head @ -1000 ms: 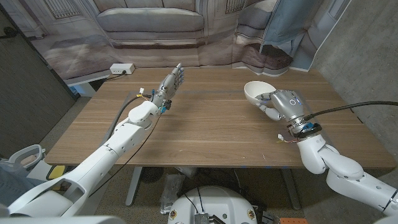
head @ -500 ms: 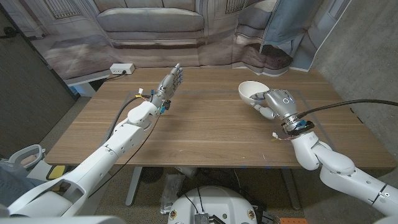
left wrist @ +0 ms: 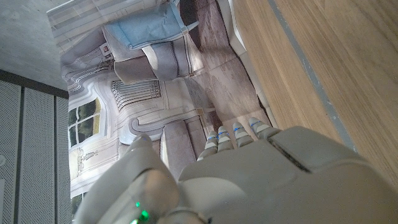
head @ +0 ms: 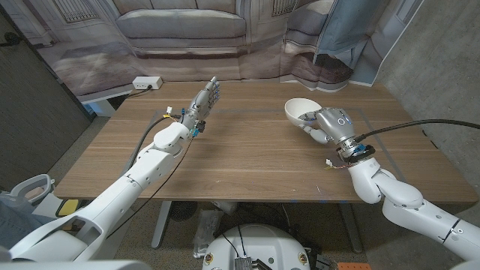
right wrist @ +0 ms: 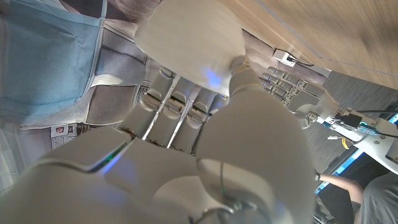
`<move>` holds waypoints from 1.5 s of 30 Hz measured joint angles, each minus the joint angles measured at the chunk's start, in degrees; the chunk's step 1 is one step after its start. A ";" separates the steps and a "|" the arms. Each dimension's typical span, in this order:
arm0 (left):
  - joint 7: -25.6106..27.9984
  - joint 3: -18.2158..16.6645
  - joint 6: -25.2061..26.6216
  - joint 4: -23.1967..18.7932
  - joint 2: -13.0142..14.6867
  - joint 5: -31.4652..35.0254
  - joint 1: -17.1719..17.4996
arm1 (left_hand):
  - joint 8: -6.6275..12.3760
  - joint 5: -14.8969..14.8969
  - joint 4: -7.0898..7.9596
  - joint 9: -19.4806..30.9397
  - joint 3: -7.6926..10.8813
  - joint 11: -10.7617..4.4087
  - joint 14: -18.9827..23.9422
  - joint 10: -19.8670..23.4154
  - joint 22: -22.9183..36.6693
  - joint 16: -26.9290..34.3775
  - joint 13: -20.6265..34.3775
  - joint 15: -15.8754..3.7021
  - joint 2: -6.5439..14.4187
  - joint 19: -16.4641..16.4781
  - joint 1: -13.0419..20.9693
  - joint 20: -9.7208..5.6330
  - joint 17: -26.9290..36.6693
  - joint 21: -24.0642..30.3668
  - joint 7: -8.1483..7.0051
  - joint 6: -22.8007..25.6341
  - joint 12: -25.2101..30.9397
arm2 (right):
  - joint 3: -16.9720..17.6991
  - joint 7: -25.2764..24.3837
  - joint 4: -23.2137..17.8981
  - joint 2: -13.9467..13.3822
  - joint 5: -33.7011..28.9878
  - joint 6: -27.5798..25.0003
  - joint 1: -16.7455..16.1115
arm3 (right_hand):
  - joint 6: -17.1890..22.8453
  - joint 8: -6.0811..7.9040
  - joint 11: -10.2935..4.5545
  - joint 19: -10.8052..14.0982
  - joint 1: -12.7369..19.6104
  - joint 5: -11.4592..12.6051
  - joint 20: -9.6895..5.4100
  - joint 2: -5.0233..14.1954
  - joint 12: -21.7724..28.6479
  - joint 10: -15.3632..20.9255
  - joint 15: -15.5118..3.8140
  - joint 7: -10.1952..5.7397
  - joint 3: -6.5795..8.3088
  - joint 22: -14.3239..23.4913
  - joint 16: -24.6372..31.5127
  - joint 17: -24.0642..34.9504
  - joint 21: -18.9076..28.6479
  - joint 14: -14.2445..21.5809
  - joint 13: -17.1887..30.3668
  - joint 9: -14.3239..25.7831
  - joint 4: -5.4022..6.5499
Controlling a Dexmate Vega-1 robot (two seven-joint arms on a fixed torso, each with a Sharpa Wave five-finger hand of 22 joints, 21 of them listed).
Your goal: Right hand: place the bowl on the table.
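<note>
A white bowl (head: pixel 299 109) is held tilted over the table's far right part by my right hand (head: pixel 324 124), whose fingers grip its rim and underside. In the right wrist view the bowl (right wrist: pixel 186 40) shows beyond the fingers (right wrist: pixel 166 106) that hold it. Whether the bowl touches the wood I cannot tell. My left hand (head: pixel 207 98) is held level over the far left middle of the table, fingers straight and together, holding nothing. In the left wrist view the back of my left hand (left wrist: pixel 261 180) shows, with its fingertips (left wrist: pixel 236 132) extended.
The wooden table (head: pixel 247 157) has a blue tape line (head: pixel 262 111) across its far part. A white power strip (head: pixel 147 82) lies on the far left corner. A sofa backdrop (head: pixel 184 26) and a blue cloth (head: pixel 352 30) stand behind the table.
My right hand has carried the bowl a little leftward over the table. The left arm has stayed still.
</note>
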 measured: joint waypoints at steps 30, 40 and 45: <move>0.97 0.25 0.96 -1.30 0.08 0.28 0.47 | 0.00 0.00 -0.18 0.00 -0.18 0.00 0.00 0.00 0.00 0.00 0.00 0.00 0.16 0.00 0.16 0.00 0.00 0.00 0.00 0.00 0.00 | -3.97 -2.23 3.81 1.11 -2.25 1.16 3.02 | 0.09 -0.39 0.03 -0.62 0.14 0.09 0.20 -0.14 -0.22 -0.04 -0.42 -0.09 -0.55 0.31 0.00 0.29 1.23 0.62 0.26 0.30 0.38; 0.77 0.27 0.91 -1.30 0.10 0.28 0.54 | 0.00 0.00 -0.07 0.00 -0.28 0.00 0.00 0.00 0.00 0.00 0.00 0.00 0.23 0.00 0.23 0.00 0.00 0.00 0.00 0.00 0.00 | -5.23 -3.31 5.37 1.66 -2.84 1.26 3.85 | 0.31 -0.45 0.10 -0.62 0.14 0.07 0.20 -0.14 -0.22 -0.11 -0.42 0.12 -0.55 0.29 0.00 0.28 1.79 0.62 0.30 0.27 0.38; 0.41 0.18 0.22 -0.88 -0.03 0.16 0.57 | 0.00 0.01 -0.08 0.00 -0.58 0.00 0.00 0.00 0.00 0.00 0.00 0.00 0.23 0.00 0.23 0.00 0.00 0.00 0.00 0.00 0.00 | -5.96 -3.72 6.21 1.97 -3.09 1.26 4.32 | 0.60 -0.63 -0.12 -0.61 0.15 0.05 0.20 -0.14 -0.45 0.11 -0.62 -0.18 -0.63 0.29 0.00 0.16 2.01 0.82 0.29 0.26 0.30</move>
